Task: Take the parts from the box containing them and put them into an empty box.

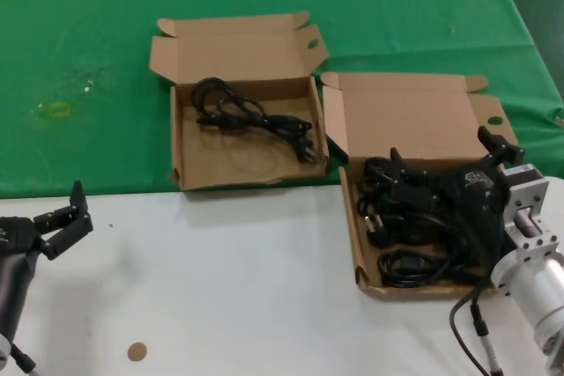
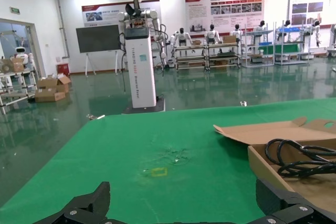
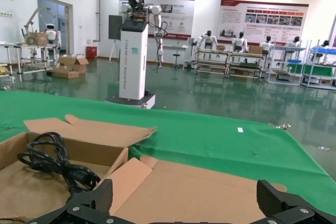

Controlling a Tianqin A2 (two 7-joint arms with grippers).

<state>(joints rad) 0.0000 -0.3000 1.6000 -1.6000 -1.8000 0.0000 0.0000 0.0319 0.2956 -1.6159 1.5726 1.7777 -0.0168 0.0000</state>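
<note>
Black power cords (image 1: 414, 235) fill the near right box (image 1: 352, 217), and the right gripper (image 1: 449, 160) hangs over them, fingers spread apart. One cord (image 1: 256, 116) lies in the far left box (image 1: 181, 151). At near left, the left gripper (image 1: 75, 213) hovers over the white table (image 1: 229, 288), fingers spread.

The table (image 1: 220, 288) is white in front, with a green cloth (image 1: 88, 59) behind. Beneath the right claw (image 1: 445, 165) lies the box of cords (image 1: 357, 244). Between the claws, farther back, lies the second box (image 1: 187, 165); a small brown disc (image 1: 137, 352) sits near the left claw (image 1: 69, 217).
</note>
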